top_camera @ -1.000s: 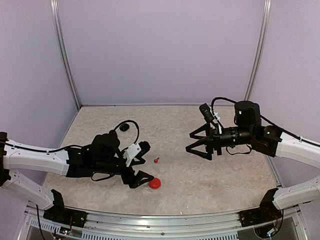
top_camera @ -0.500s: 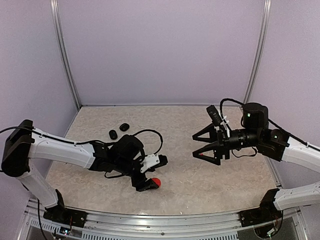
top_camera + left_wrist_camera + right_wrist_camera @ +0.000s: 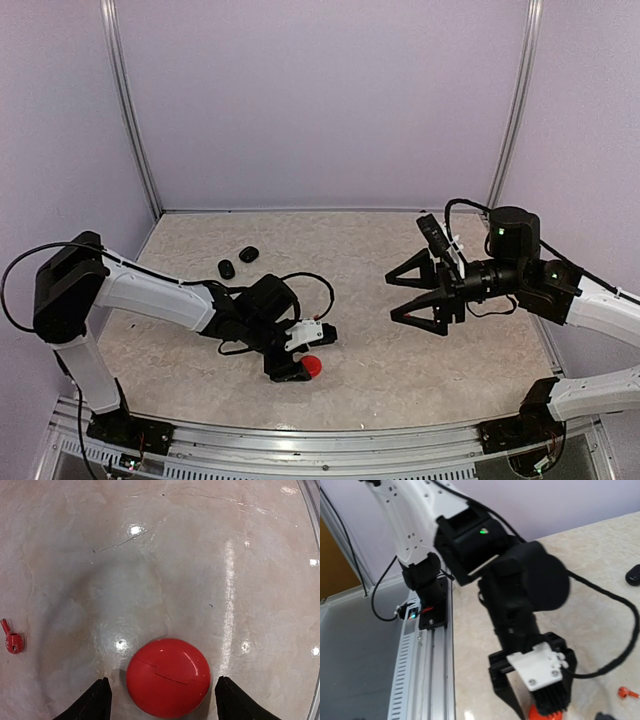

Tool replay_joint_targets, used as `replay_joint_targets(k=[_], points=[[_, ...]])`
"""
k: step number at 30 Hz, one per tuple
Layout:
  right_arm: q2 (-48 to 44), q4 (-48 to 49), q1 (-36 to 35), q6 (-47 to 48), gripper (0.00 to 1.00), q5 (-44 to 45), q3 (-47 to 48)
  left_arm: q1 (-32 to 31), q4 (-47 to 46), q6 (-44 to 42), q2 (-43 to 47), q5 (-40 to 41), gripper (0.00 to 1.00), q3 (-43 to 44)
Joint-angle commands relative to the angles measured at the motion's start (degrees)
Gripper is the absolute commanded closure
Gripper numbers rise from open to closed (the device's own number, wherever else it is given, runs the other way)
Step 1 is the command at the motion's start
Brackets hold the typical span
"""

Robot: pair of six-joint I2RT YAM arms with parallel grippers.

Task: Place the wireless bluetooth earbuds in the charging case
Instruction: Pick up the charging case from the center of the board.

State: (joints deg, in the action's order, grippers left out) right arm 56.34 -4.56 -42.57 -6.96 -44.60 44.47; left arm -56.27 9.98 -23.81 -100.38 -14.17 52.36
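1. Left arm [image 3: 150, 292]: the shoulder link stands upright at the left edge. The forearm reaches low and to the right across the near part of the tabletop [image 3: 450, 365], with the wrist dipped close to the surface.
2. Left end effector [image 3: 308, 355]: the jaws are spread wide and hold nothing. The two dark fingertips [image 3: 100, 695] straddle the red case, and the wrist view shows a gap of bare surface on either side.
3. Red case [image 3: 167, 677]: a round, closed shell with its seam line visible. It lies flat on the tabletop between the left fingertips, near the front rail.
4. Red earbud [image 3: 12, 640]: a small stemmed piece lying loose on the tabletop. It is outside the case and apart from it, off to the left in the left wrist view.
5. Right arm [image 3: 590, 305]: it comes in from the right edge, elbow bent, with the wrist held level above the surface.
6. Right end effector [image 3: 393, 298]: the jaws are spread wide and empty. It is raised off the tabletop and points left towards the left arm, well apart from the red case.
7. Black cases [image 3: 227, 268]: two dark pebble shapes lie near each other on the far left of the tabletop, behind the left forearm. Neither end effector touches them.
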Motion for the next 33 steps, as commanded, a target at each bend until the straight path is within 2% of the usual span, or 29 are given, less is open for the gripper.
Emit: replay_joint_targets(k=[1,14,24,28,31,33], points=[[-0.08,-0.51,0.55,1.18,0.01,-1.93,0.44,1.16,-0.31,-3.00,-2.07,-1.82,0.30,2.29],[-0.13,-2.15,0.51,3.52,0.01,-2.11,0.97,-0.23,-1.63,-5.43,-3.40,-0.85,0.45,2.05],[-4.85,-0.26,0.52,6.17,0.02,5.43,-1.79,-0.33,-2.03,-3.94,-1.85,-2.42,0.67,2.52],[-6.63,-0.57,0.47,6.29,0.01,10.47,-1.79,-0.18,-2.86,-0.85,3.12,-6.78,0.70,1.96],[-7.10,-1.57,0.55,11.25,0.01,9.23,-1.72,0.13,-4.69,1.76,6.93,-13.88,0.70,1.03],[-5.08,-4.81,0.45,14.13,0.06,9.66,-0.46,0.04,-4.96,3.78,8.52,-18.81,0.70,1.43]])
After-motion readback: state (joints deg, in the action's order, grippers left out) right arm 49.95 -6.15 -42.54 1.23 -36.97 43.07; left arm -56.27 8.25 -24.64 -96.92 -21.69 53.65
